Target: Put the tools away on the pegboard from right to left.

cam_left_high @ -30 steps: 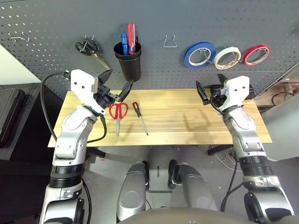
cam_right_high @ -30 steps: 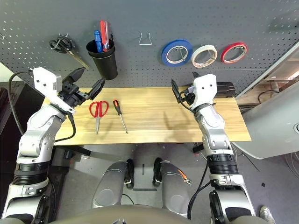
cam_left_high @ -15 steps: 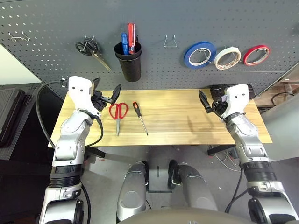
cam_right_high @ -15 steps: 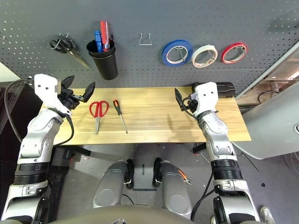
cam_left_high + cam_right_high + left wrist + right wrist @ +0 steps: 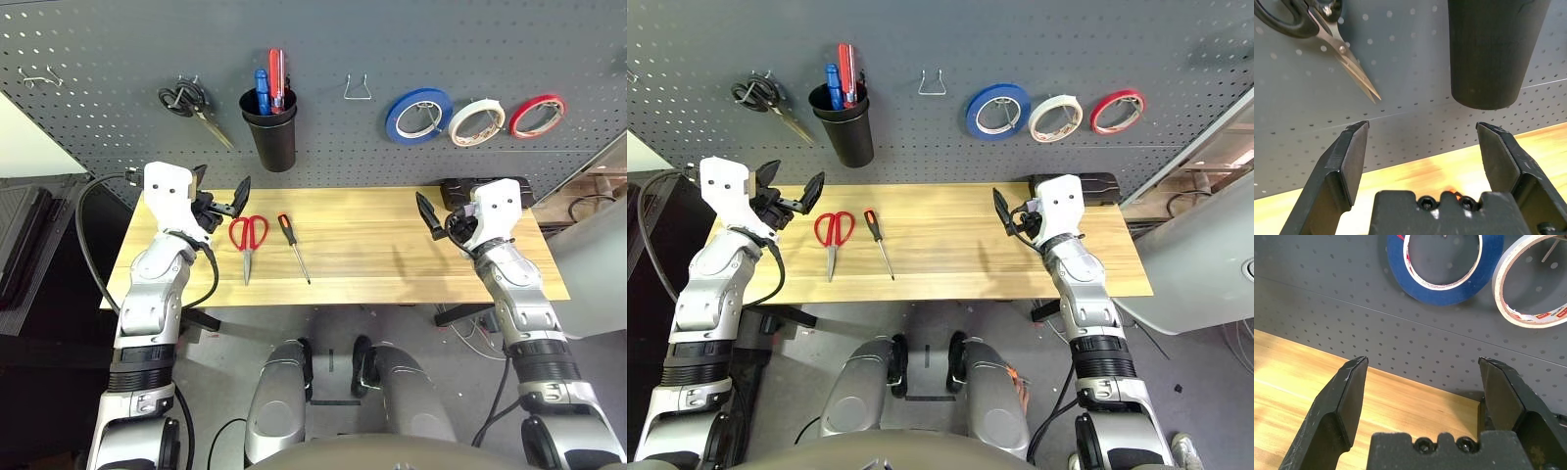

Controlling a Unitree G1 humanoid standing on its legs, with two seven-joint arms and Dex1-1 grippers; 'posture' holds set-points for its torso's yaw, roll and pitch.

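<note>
Red-handled scissors (image 5: 248, 238) lie flat at centre left of the frame on the tabletop (image 5: 392, 255), blades shut and pointing toward the near edge; the slim screwdriver (image 5: 293, 246) lies just beside them to the right, apart, handle toward the pegboard (image 5: 118, 59). White tape roll (image 5: 476, 120) already hangs at upper right, between a blue roll (image 5: 418, 114) and a red roll (image 5: 538, 114); the pliers I cannot make out. Scissors look light and rigid, with smooth, slippery steel blades, so take them across the plastic loops or at the pivot; the loops suit a hook. Screwdriver is thin and liable to roll, so grip the thicker handle. Left pincer (image 5: 221, 194) hovers spread wide and empty just left of the scissor loops. Right pincer (image 5: 438, 211) is likewise spread and empty, at centre right. Black-handled scissors (image 5: 190, 106) and a black cup (image 5: 269, 127) hang at upper left.
</note>
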